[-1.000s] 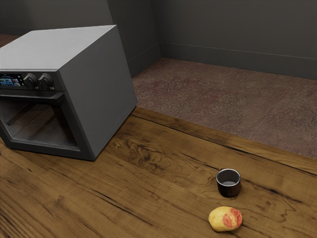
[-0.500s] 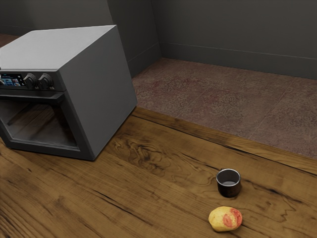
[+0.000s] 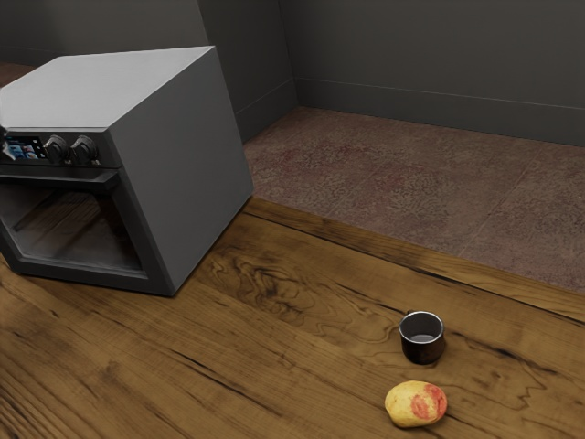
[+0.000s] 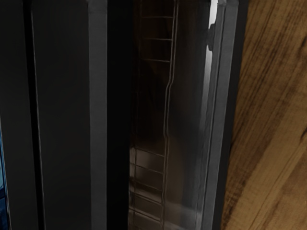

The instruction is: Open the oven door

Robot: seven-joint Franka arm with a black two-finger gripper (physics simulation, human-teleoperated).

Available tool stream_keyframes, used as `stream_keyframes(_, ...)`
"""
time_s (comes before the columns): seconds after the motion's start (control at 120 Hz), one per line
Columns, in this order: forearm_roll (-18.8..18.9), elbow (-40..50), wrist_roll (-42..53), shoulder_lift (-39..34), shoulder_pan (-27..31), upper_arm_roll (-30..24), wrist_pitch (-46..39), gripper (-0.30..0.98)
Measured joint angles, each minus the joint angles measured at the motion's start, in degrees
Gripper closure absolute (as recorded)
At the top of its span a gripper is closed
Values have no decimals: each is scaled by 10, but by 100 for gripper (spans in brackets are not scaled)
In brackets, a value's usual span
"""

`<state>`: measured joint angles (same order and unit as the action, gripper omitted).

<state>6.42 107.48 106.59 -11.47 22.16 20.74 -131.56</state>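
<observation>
Oven door (image 3: 80, 229) was shut, oven (image 3: 187, 165) at exterior view's left. Sliver of gripper (image 3: 3, 137) by the display (image 3: 29, 148); couldn't tell if open or closed. Cup (image 3: 422, 346) sat near yellow-red fruit (image 3: 416, 403).

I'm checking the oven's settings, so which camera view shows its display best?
The exterior view: most of the display shows there, beside two knobs. The wrist view catches a blue sliver of it at one edge.
</observation>
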Motion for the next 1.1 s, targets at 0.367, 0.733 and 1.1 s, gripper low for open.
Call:
stream_keyframes(0.367,1,35,-8,-14,-1,0,-12,2)
stream_keyframes(0.733,0,35,-12,2,-3,-7,-26,1)
stream_keyframes(1.1,-1,70,-15,-26,-3,-7,-29,4)
